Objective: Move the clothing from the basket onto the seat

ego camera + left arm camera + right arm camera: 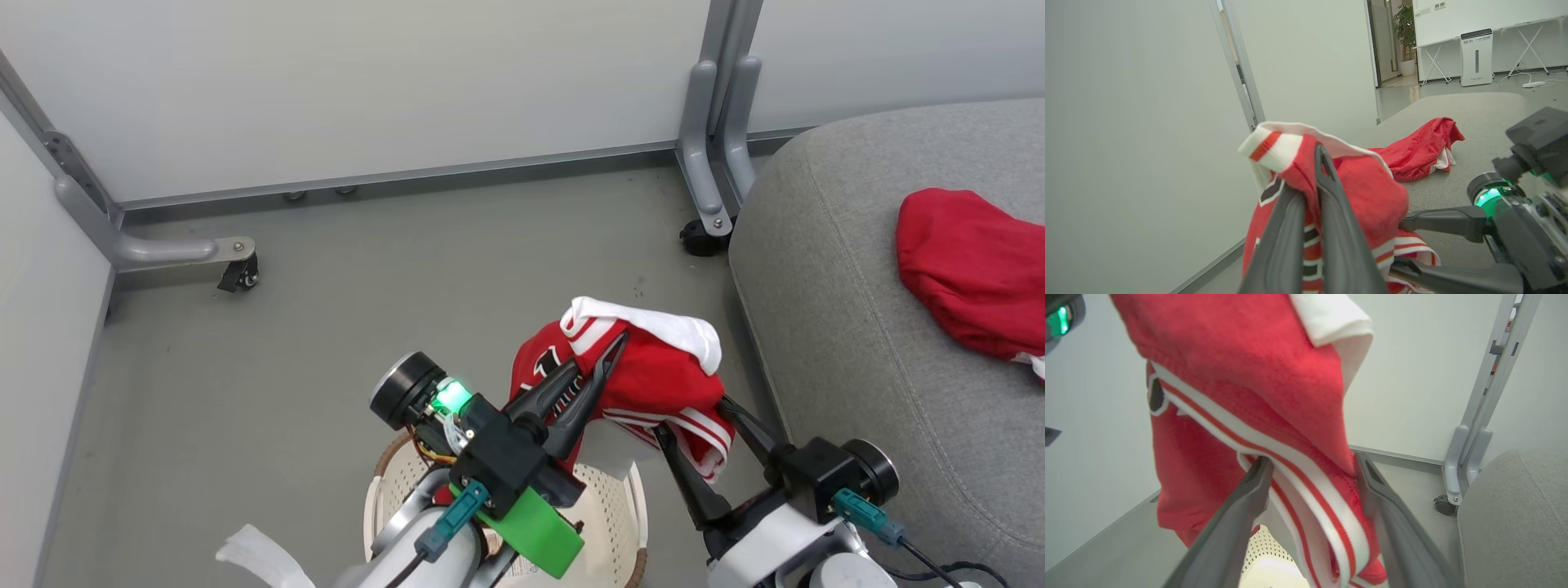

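left gripper (pixel 602 355) clamped shut on the jersey (pixel 653 380), pinching near the white collar band. Fabric is bunched and hangs off the fingers (stripes and lettering show below the pinch in the left wrist view). right gripper (pixel 690 415) is spread wide, one finger each side of the striped hem, not pinching it. In the head view the jersey sits just off centre, at 1 o'clock from the basket (pixel 608 498). The basket is at 6 o'clock, partly hidden by the left gripper's body. Can't tell if the jersey's lower end touches the basket. seat (pixel 857 351) is at 3 o'clock, just beside the jersey, which isn't on it. plain red garment (pixel 963 269) lies on the seat at 2 o'clock, well apart from both grippers.
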You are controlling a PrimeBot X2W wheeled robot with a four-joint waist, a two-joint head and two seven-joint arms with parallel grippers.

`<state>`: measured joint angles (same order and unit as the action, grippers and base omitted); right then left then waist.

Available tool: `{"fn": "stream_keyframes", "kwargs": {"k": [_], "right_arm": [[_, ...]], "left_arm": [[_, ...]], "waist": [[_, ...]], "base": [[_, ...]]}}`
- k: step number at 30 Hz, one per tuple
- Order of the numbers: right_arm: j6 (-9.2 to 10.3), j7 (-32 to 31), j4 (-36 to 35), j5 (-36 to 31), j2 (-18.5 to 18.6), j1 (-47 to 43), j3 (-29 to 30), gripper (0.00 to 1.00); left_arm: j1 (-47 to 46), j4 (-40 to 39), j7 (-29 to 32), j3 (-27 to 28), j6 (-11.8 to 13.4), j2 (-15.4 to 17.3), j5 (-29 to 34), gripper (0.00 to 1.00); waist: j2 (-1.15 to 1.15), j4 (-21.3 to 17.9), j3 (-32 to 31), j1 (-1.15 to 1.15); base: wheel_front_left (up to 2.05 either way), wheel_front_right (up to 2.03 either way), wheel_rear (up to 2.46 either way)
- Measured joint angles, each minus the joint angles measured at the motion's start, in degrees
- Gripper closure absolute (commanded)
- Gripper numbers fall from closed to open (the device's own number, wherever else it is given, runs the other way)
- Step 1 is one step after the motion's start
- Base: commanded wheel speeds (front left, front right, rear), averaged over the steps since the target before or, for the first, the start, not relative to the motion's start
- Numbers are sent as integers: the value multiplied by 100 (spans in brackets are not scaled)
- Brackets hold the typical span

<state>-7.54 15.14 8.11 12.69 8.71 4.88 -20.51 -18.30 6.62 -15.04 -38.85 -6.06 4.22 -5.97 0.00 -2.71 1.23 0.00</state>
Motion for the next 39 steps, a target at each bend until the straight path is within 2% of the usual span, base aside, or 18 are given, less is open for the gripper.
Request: {"fn": "stream_keyframes", "kwargs": {"k": [9,22,23,24,25,26,39], "right_arm": [[0,0,413,-412,126,158,-176,0],[0,0,754,-221,153,283,-427,0],[0,0,772,-223,154,288,-444,45],[0,0,781,-224,154,291,-452,61],[0,0,784,-224,154,304,-474,93],[0,0,778,-224,152,314,-491,100],[0,0,644,-138,126,330,-480,100]], "left_arm": [[-26,70,0,-219,-49,30,-32,100],[-73,-23,0,-347,-66,65,-113,100],[-82,-34,0,-349,-66,69,-116,100],[-86,-42,0,-350,-66,71,-125,100],[-89,-53,0,-352,-66,76,-134,100],[-90,-58,0,-353,-66,80,-140,100],[-95,83,0,-316,-42,145,-199,100]], "waist": [[0,-6,-70,0],[0,-12,-126,0],[0,-13,-128,0],[0,-14,-129,0],[0,-19,-131,0],[0,-23,-131,0],[0,-179,-106,0]], "base": [[0,0,0],[0,0,0],[0,0,0],[0,0,0],[0,0,0],[0,0,0],[0,0,0]]}}
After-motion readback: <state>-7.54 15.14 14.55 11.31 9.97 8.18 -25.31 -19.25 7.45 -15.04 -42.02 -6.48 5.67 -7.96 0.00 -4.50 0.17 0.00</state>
